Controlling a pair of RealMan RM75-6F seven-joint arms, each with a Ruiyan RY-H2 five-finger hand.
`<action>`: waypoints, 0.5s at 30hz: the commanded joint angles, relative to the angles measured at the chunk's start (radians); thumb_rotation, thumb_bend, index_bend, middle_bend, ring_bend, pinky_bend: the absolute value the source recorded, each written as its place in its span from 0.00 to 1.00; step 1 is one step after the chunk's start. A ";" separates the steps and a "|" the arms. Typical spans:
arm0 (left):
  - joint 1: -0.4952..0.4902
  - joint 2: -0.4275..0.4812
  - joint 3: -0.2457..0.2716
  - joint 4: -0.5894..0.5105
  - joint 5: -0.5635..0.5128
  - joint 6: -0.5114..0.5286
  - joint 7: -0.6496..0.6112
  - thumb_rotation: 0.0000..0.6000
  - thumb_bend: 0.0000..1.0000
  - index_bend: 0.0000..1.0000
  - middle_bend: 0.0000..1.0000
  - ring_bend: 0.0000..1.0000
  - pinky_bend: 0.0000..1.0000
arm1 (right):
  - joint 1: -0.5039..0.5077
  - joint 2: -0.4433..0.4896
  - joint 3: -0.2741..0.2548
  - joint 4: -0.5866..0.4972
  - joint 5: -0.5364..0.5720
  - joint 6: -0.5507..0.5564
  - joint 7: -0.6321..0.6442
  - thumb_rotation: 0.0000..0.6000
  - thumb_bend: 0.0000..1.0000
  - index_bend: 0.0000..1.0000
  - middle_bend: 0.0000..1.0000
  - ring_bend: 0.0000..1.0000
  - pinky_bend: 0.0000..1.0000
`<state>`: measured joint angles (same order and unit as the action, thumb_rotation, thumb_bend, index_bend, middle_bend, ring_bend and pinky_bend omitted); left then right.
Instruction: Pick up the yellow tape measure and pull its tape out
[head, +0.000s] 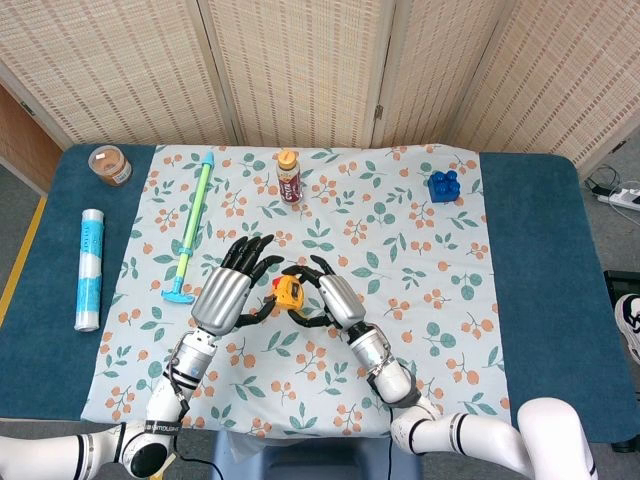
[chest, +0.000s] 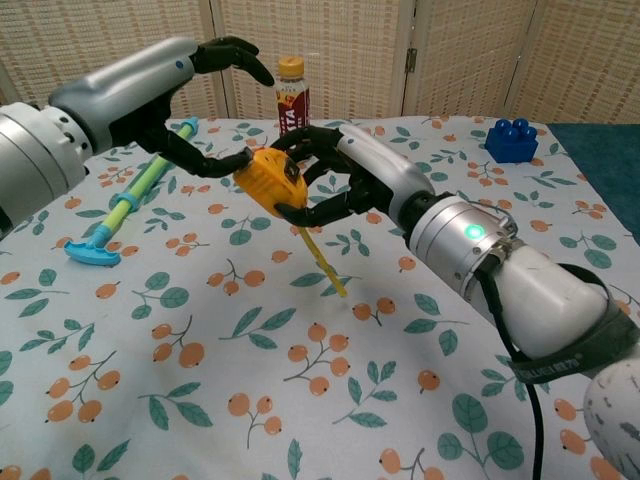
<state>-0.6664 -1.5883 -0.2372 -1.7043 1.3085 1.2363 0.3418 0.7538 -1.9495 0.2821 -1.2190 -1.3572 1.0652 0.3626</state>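
Two robot hands meet: the right robot hand (chest: 330, 180) holds the yellow tape measure (chest: 270, 182); the left robot hand (chest: 205, 105), fingers spread, barely touches it. The tape (chest: 326, 262) could snap back.

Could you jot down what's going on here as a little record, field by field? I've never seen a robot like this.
held item: yellow tape measure, lifted off the table
holder: right hand grips its case
tape: yellow strip hangs out below the case
left hand: fingers spread, one fingertip at the case
surface: floral cloth on a blue table
bystanders: bottle, blue block, green-blue stick tool, white roll, brown jar
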 joint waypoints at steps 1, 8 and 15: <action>0.003 0.003 0.000 0.004 0.003 0.006 0.003 1.00 0.61 0.33 0.08 0.05 0.00 | 0.000 0.002 0.003 0.001 0.002 0.000 0.002 1.00 0.37 0.52 0.49 0.34 0.00; 0.012 0.014 0.001 0.012 0.006 0.019 0.001 1.00 0.62 0.40 0.10 0.06 0.00 | 0.001 0.006 0.008 0.000 0.001 0.001 0.006 1.00 0.37 0.52 0.49 0.34 0.00; 0.022 0.036 0.014 0.012 0.012 0.020 0.008 1.00 0.62 0.41 0.10 0.06 0.00 | -0.002 0.013 0.013 -0.003 0.003 0.007 0.009 1.00 0.37 0.52 0.49 0.34 0.00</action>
<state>-0.6462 -1.5544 -0.2242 -1.6915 1.3195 1.2562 0.3493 0.7517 -1.9365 0.2952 -1.2223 -1.3541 1.0721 0.3713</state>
